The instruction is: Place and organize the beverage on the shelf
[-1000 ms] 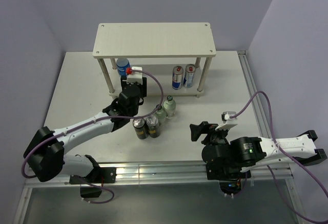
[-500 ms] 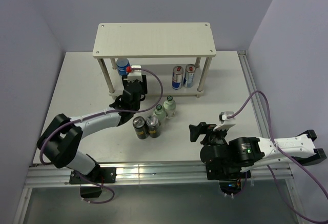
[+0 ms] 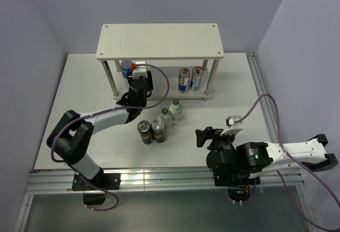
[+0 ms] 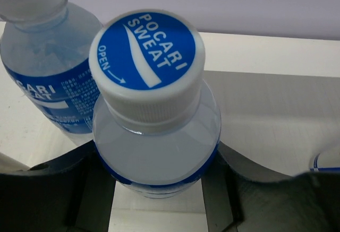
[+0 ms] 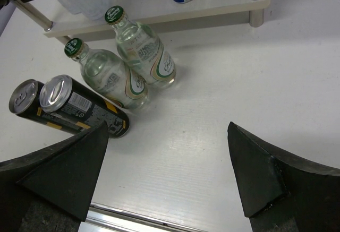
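Note:
My left gripper [image 3: 141, 82] is shut on a clear blue-labelled water bottle [image 4: 155, 136] with a blue and white cap. It holds the bottle upright at the left part of the shelf's lower board, under the cream-white top board [image 3: 159, 41]. A second water bottle [image 3: 126, 68] stands just left of it [image 4: 45, 67]. Two green-capped bottles [image 3: 171, 113] and two black yellow-marked cans [image 3: 151, 131] stand on the table in front of the shelf. My right gripper [image 3: 204, 136] is open and empty to their right [image 5: 167, 128].
Two blue and silver cans [image 3: 190, 79] stand on the right part of the lower board [image 5: 159, 10]. Thin shelf legs [image 3: 209, 82] stand at the corners. Side walls close in the table on the left and right. A metal rail [image 3: 159, 178] runs along the near edge.
My left gripper has moved a little forward with the water bottle at the shelf. The right arm has barely moved.

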You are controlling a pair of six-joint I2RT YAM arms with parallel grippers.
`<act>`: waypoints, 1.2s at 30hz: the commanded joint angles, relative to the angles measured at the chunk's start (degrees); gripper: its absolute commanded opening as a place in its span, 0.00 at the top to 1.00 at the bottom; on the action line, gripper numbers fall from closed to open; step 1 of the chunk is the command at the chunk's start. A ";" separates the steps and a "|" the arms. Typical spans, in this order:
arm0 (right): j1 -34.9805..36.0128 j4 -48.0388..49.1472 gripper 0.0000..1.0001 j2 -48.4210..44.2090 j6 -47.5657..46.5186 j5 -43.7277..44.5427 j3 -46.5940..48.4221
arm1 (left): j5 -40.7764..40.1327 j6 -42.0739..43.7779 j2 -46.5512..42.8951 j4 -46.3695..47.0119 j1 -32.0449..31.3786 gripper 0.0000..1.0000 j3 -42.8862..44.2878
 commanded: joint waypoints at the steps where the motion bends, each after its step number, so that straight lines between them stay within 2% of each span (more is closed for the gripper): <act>1: -0.07 1.03 0.00 -0.34 0.74 1.78 0.35 | -0.17 -1.98 0.34 4.07 0.95 0.93 4.48; 2: -0.07 1.03 0.00 -0.26 0.74 1.78 0.26 | -0.18 -2.15 0.78 3.63 0.95 0.81 4.66; 4: -0.07 0.86 0.00 -0.17 0.83 1.70 0.44 | 0.43 -2.50 0.96 2.93 1.04 0.69 5.01; 5: -0.07 0.77 0.00 -0.17 0.92 1.70 0.44 | 0.70 -2.68 0.96 2.66 1.04 0.55 4.92; 8: -0.07 0.59 0.00 0.01 1.18 1.70 0.52 | 1.40 -2.77 0.87 1.70 1.04 0.35 4.66; 9: -0.07 0.68 0.00 0.01 0.92 1.70 0.52 | 2.10 -2.77 0.70 1.52 1.13 0.32 4.57; 22: -0.07 0.68 0.00 -0.08 1.01 1.70 0.44 | 3.43 -4.09 -4.05 -2.17 0.34 0.19 0.97; 24: -0.07 0.59 0.00 -0.17 1.27 1.78 0.52 | 3.60 -3.91 -5.89 -3.57 -0.53 0.13 0.62; 25: -0.07 0.50 0.00 -0.17 1.27 1.78 0.52 | 3.60 -3.82 -7.55 -4.36 -0.89 0.05 0.44; 26: -0.07 0.50 0.00 -0.17 1.36 1.78 0.52 | 3.43 -3.82 -8.26 -5.15 -1.33 0.01 0.44; 27: -0.07 0.42 0.00 -0.17 1.36 1.87 0.44 | 2.73 -3.56 -9.23 -7.16 -1.85 0.01 0.26; 30: -0.07 0.42 0.00 -0.17 1.36 1.78 0.52 | 0.97 -2.69 -14.23 -9.90 -5.36 0.01 -0.87; 35: -0.07 0.50 0.00 0.10 1.27 1.87 0.44 | -1.93 -3.64 -26.80 -22.63 -11.69 0.01 -1.67; 36: -0.07 0.50 0.00 0.10 1.27 1.78 0.52 | -2.28 -4.26 -28.64 -25.52 -14.75 0.01 -1.67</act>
